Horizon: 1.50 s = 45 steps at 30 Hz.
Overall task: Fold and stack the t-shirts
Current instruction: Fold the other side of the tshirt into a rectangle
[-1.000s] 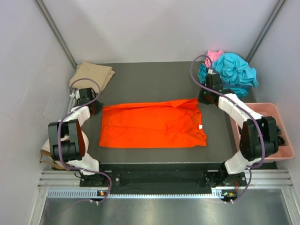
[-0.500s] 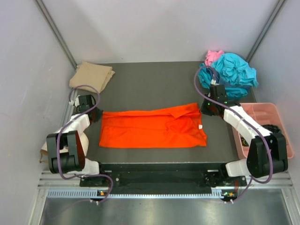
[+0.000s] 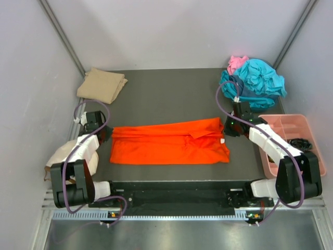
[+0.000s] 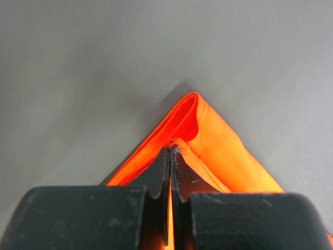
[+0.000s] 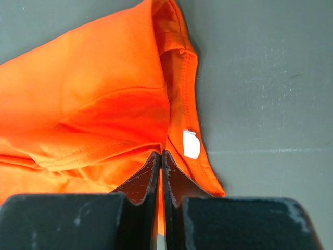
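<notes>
Bright orange soft cloth t-shirt (image 3: 169,143) lies half-folded, spanning from left gripper (image 4: 170,156) to right gripper (image 5: 161,159). Both are pinched fully closed on its folded edge. I judge it limp and light; corner hems hold best.

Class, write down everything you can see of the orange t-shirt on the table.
The orange t-shirt is bright, thin, soft cloth with stitched hems and a small white label near its right end. It lies spread lengthways across the near middle of the dark table, wrinkled, with its far part doubled over. The left gripper is shut on its far left corner, and the right gripper is shut on its far right edge beside the label.
</notes>
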Each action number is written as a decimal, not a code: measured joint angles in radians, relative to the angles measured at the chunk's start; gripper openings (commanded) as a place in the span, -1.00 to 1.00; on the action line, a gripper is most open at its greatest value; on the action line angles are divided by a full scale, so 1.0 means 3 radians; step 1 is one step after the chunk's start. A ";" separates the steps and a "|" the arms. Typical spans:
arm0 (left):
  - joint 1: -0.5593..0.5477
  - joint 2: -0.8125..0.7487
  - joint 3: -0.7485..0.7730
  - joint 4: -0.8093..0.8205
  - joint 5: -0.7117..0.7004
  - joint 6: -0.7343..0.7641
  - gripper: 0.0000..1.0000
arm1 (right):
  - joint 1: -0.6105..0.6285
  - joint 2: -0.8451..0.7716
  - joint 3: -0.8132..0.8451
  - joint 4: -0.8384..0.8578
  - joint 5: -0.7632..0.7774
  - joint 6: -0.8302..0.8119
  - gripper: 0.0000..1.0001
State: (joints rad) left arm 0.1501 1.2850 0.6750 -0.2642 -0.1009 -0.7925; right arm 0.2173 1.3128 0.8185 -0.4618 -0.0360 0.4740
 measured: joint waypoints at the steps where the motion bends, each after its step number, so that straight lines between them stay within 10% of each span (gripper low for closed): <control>1: 0.0000 -0.0020 -0.0015 -0.0005 -0.0006 -0.0001 -1.00 | 0.0000 -0.0009 -0.0001 -0.0004 -0.0003 0.0001 -1.00; 27: 0.0003 -0.0158 -0.0145 -0.0183 -0.0120 -0.0112 -0.99 | 0.0000 -0.0230 -0.0067 -0.0078 -0.0037 0.0008 -1.00; 35: 0.0009 -0.0175 -0.0145 -0.0196 -0.0186 -0.0144 -0.52 | 0.0000 -0.0254 -0.0134 -0.0125 -0.0053 0.0008 -1.00; 42: 0.0028 -0.0257 -0.0197 -0.0251 -0.0242 -0.0254 -0.19 | -0.0014 -0.0253 -0.0183 -0.0198 -0.0051 0.0058 0.48; 45: 0.0028 -0.0376 -0.0243 -0.0291 -0.0244 -0.0342 -0.17 | -0.0015 -0.0254 -0.0183 -0.0215 -0.0031 0.0081 0.71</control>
State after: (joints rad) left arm 0.1585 1.1721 0.6022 -0.3515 -0.1741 -0.8951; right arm 0.2127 1.2366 0.7635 -0.5262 -0.0452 0.4984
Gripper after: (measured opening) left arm 0.407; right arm 0.775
